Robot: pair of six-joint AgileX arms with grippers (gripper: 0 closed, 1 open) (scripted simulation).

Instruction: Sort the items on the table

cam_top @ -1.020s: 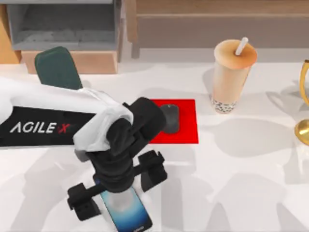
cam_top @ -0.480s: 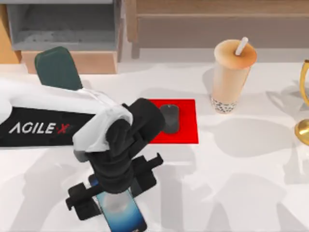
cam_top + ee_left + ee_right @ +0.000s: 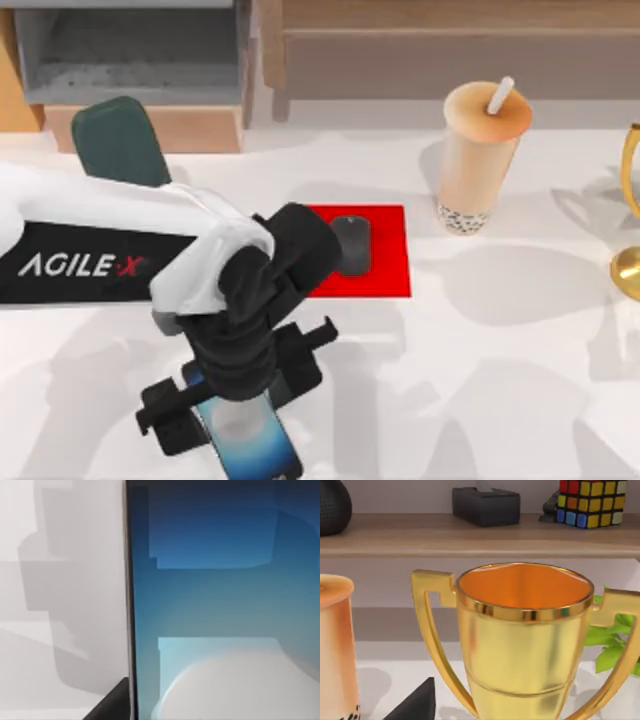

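Note:
The black smartphone (image 3: 250, 440) with its glowing blue-white screen lies near the table's (image 3: 500, 380) front edge, left of centre. My left gripper (image 3: 235, 390) reaches down over it, fingers shut on its long sides. In the left wrist view the smartphone's screen (image 3: 220, 605) is very close. A dark grey mouse (image 3: 352, 245) rests on the red mat (image 3: 390, 262) at mid-table. Behind and to the right stands the peach bubble tea cup (image 3: 482, 160) with a white straw, also seen as the cup (image 3: 335, 645) in the right wrist view. A dark tip of my right gripper (image 3: 415, 705) shows there.
A dark green phone stand (image 3: 120, 140) stands at the back left, behind my left arm. A gold trophy (image 3: 630, 230) sits at the right edge, and the trophy (image 3: 520, 645) is close in front of the right wrist camera. Shelves with small objects line the back.
The left gripper's fingers have closed in on the smartphone's sides. The phone has shifted slightly to the left with them.

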